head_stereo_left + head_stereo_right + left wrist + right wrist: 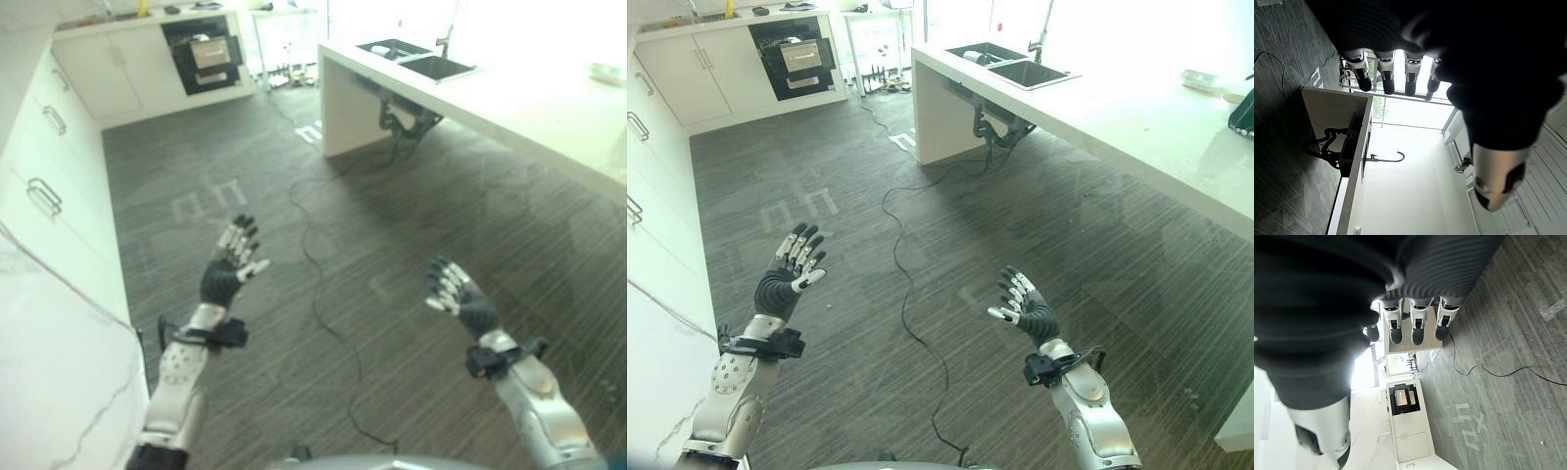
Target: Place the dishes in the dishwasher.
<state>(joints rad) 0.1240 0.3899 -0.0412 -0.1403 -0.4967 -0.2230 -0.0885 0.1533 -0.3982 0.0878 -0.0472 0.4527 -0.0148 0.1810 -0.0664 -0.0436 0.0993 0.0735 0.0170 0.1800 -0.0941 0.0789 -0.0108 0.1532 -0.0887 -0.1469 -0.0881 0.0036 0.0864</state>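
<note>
My left hand (227, 269) and right hand (460, 299) are both raised over the dark striped floor, fingers straight and spread, holding nothing. The left wrist view has straight fingers (1386, 73) with nothing past them but the room, and in the right wrist view the fingers (1415, 325) are straight too. A dark built-in appliance (201, 54) with its front open stands in the far cabinet row, well beyond both hands. A shallow pale dish (1200, 80) lies on the white counter (1136, 108) at the far right. A small white item (972, 56) sits by the sink (1019, 70).
The white island counter (509, 98) runs along the right side, with pipes under its sink. White cabinets with handles (49, 191) line the left wall, and a marble worktop (49, 382) is at the lower left. Floor with a long dark cable across it lies between them.
</note>
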